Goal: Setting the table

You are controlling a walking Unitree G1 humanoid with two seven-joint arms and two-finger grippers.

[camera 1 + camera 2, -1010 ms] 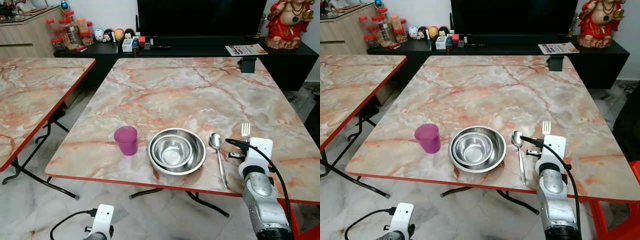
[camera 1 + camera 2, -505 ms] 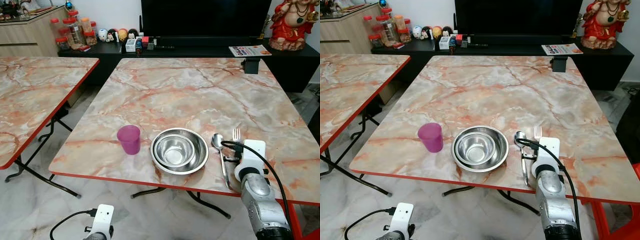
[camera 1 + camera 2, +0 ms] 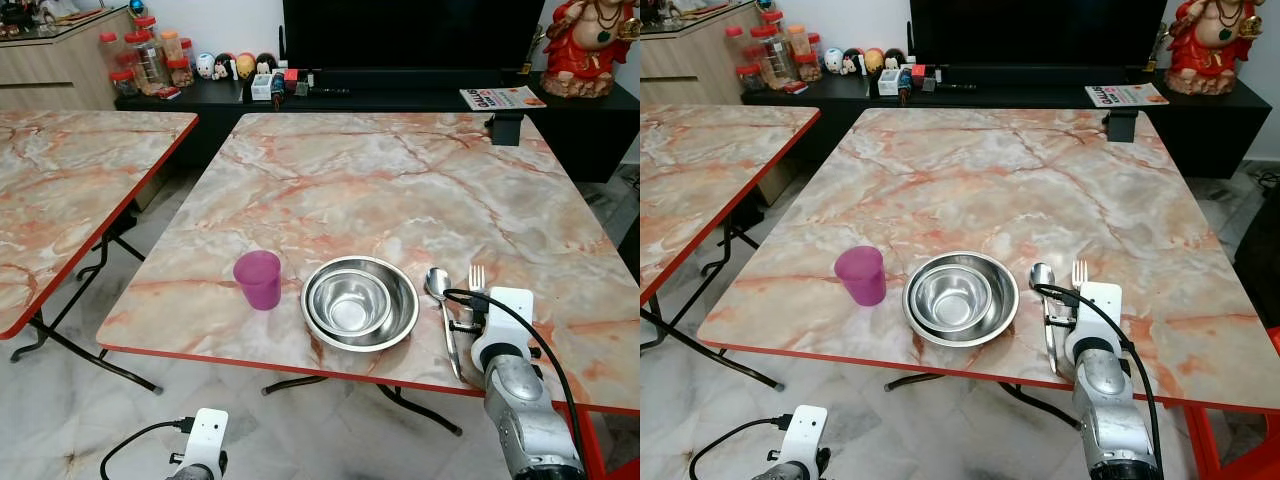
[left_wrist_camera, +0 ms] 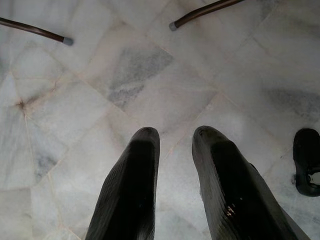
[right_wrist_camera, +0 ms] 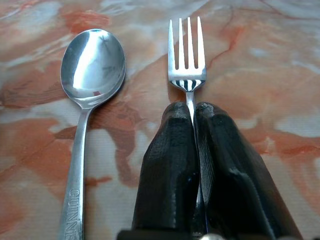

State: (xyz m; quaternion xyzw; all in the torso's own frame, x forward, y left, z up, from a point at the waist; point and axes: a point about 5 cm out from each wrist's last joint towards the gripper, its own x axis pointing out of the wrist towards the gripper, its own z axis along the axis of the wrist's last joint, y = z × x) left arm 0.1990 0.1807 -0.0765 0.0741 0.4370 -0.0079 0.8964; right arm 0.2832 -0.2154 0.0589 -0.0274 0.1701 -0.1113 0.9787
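The right end effector (image 5: 192, 125) is clamped on the fork (image 5: 186, 55), tines projecting beyond it, just beside the spoon (image 5: 90, 70).

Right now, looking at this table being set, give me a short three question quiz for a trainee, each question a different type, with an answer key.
1. True or false: the right gripper is shut on the fork.
2. Multiple choice: what lies directly between the nested steel bowls and the fork? A) the purple cup B) the spoon C) a napkin
3. Fill in: the left gripper hangs below the table, over the ____ floor.

Key: 1. True, its fingers pinch the fork's neck just behind the tines. 2. B, the spoon lies beside the fork, bowl end pointing the same way. 3. Marble, pale tiles with two table feet in view.
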